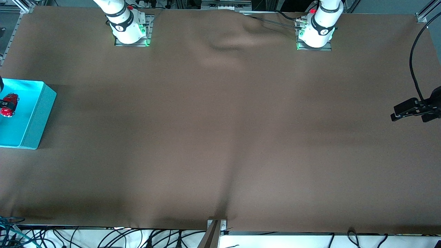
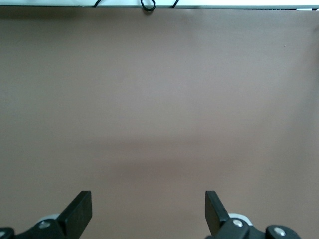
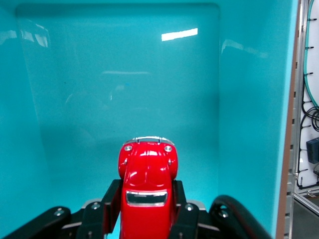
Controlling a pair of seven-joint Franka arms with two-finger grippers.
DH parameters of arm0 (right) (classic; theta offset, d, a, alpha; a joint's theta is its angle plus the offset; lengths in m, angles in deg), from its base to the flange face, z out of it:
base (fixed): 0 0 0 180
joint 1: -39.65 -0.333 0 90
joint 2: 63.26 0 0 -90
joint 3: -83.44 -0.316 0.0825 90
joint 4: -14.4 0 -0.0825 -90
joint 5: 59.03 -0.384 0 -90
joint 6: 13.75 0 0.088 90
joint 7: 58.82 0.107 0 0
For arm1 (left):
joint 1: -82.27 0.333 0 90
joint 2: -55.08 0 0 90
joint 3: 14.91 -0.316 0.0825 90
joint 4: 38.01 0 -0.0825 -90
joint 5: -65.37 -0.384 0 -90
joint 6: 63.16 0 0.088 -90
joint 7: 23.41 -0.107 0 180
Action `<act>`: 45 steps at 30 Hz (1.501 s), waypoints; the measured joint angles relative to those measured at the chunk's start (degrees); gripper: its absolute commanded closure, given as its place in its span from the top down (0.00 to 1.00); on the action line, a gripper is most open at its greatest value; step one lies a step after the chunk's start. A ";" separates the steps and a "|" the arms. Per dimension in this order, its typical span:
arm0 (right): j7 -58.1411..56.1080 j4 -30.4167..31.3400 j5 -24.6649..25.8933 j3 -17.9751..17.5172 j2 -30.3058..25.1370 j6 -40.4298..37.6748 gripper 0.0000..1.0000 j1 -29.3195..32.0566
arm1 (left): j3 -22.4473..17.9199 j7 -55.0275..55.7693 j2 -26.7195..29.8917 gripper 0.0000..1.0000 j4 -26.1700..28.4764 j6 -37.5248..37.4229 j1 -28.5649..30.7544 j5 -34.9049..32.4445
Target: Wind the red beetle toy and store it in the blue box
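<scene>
The red beetle toy [image 1: 8,104] is clamped between the fingers of my right gripper [image 1: 3,102], over the inside of the blue box [image 1: 38,117] at the right arm's end of the table. In the right wrist view the toy [image 3: 147,172] points away from the right gripper [image 3: 146,193], with the box's turquoise floor and walls [image 3: 249,99] all around it. I cannot tell whether the toy touches the floor. My left gripper [image 1: 401,112] waits open over bare cloth at the left arm's end, and nothing shows between its fingers in the left wrist view [image 2: 147,204].
A brown cloth [image 1: 220,131] covers the table, with a rumple [image 1: 227,44] between the two bases. A metal bracket [image 1: 217,229] and loose cables [image 1: 103,237] line the edge nearest the front camera. A black cable [image 1: 413,62] hangs by the left gripper.
</scene>
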State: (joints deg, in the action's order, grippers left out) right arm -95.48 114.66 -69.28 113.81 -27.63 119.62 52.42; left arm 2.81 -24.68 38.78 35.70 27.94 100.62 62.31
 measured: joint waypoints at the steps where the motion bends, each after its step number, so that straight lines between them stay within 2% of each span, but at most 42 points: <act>1: -0.19 0.00 -0.46 -0.23 0.32 0.29 0.00 0.22 | 0.00 0.00 0.00 1.00 0.00 0.00 0.00 0.00; 15: -2.46 -0.08 -3.13 -1.63 3.38 3.42 0.00 2.16 | 0.00 0.00 0.00 1.00 0.00 0.00 0.00 0.00; 34: -2.63 -0.48 -3.68 -2.51 4.83 5.07 0.00 2.86 | 0.00 0.00 0.00 1.00 0.00 0.00 0.00 0.00; 35: -2.63 -0.48 -3.69 -2.57 4.85 5.10 0.06 2.86 | 0.00 0.00 0.00 1.00 0.00 0.00 0.00 0.00; 37: -2.63 -0.48 -3.70 -2.65 4.87 5.15 0.48 2.86 | 0.00 0.00 0.00 1.00 0.00 0.00 0.00 0.00; 38: -2.63 -0.49 -3.71 -2.66 4.88 5.17 0.62 2.86 | 0.00 0.00 0.00 1.00 0.00 0.00 0.00 0.00; 39: -2.63 -0.48 -3.72 -2.66 4.88 5.18 0.69 2.86 | 0.00 0.00 0.00 1.00 0.00 0.00 0.00 0.00; 45: -2.63 -0.49 -3.81 -2.68 4.87 5.25 0.81 2.87 | -0.01 0.00 0.00 1.00 0.00 0.00 0.00 0.00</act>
State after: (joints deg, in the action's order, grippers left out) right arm -98.12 114.17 -73.10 111.13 -22.76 124.87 55.29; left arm 2.81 -24.68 38.78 35.70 27.94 100.62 62.31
